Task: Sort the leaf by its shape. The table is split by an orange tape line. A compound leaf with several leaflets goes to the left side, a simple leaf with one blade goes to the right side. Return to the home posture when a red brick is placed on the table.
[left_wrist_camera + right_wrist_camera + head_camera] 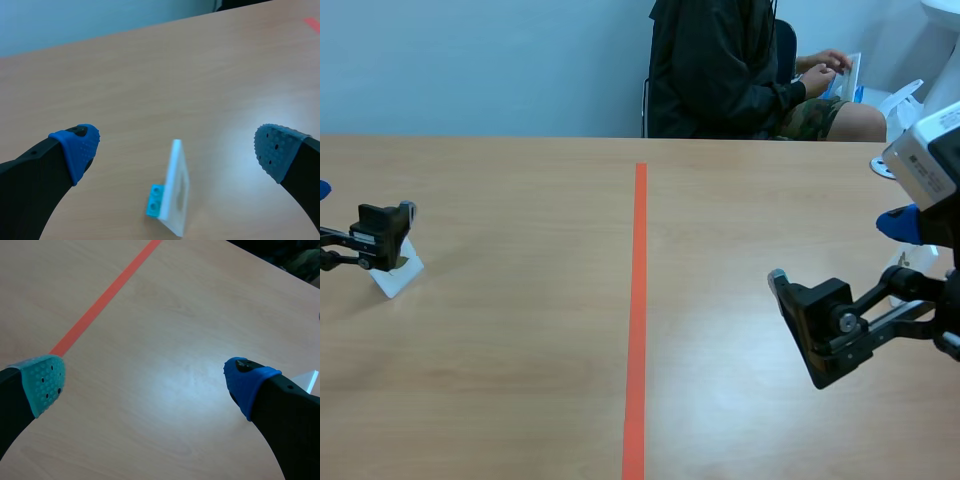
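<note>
Plainly, the sorting has not begun: we see no leaf anywhere on the table (520, 380), on either side of the orange tape line (638, 320), and no red brick, so we judge the whole task is left to do. The left claw (177, 149) is released, pads wide apart, over a small white card (176, 195) that stands between and just under its fingers. The right claw (146, 382) is likewise released, with only bare wood between its fingers. Only the scene view gives us the person (720, 70) seated across the table, hands on something we cannot make out. Only the left wrist view shows the blue block (155, 200) propping the card, and the right wrist view adds a white corner (310, 380) just beside its blue-padded finger
</note>
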You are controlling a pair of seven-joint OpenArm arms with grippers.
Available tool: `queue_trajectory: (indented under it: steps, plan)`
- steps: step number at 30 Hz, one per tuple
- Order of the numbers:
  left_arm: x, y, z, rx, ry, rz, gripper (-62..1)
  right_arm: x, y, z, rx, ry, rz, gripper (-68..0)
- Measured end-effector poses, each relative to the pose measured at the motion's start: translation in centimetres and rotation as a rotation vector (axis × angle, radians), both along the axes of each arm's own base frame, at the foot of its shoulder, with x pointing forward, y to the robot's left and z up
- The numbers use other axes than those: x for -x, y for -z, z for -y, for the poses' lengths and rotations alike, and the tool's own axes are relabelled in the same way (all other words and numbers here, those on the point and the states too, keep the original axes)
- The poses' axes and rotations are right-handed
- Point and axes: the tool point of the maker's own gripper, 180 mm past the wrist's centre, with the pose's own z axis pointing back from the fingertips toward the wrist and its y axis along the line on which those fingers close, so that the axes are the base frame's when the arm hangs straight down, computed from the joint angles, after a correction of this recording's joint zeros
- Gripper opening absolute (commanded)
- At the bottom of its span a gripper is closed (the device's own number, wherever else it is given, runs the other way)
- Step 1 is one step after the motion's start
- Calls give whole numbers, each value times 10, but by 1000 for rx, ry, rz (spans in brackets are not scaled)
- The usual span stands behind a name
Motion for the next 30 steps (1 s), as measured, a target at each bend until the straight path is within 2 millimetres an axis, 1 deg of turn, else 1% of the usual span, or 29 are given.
queue_trajectory:
  steps: [2, 4, 8, 10, 12, 14, 18, 21, 24, 30]
  plan:
    - [14, -4, 21, -6, 71, -16, 14, 0, 0, 0, 0, 0, 0, 4]
    - [28, -12, 45, 2, 140, -13, 14, 0, 0, 0, 0, 0, 0, 4]
    - [57, -36, 97, 26, 282, 14, 14, 0, 0, 0, 0, 0, 0, 4]
    - [74, -45, 120, 33, 339, 8, 14, 0, 0, 0, 0, 0, 0, 4]
    - [91, -50, 139, 45, 385, -6, 14, 0, 0, 0, 0, 0, 0, 4]
    - [108, -50, 153, 62, 416, -31, 14, 0, 0, 0, 0, 0, -1, 4]
    - [136, -43, 170, 117, 433, -86, 14, 0, 0, 0, 0, 0, -1, 4]
    - [147, -34, 173, 149, 420, -125, 14, 0, 0, 0, -3, 0, -3, 4]
    - [152, -28, 174, 165, 403, -150, 14, 0, 1, 0, -2, 1, -6, 4]
    - [154, -23, 174, 175, 387, -173, 14, 1, 2, 0, 1, 3, -12, 4]
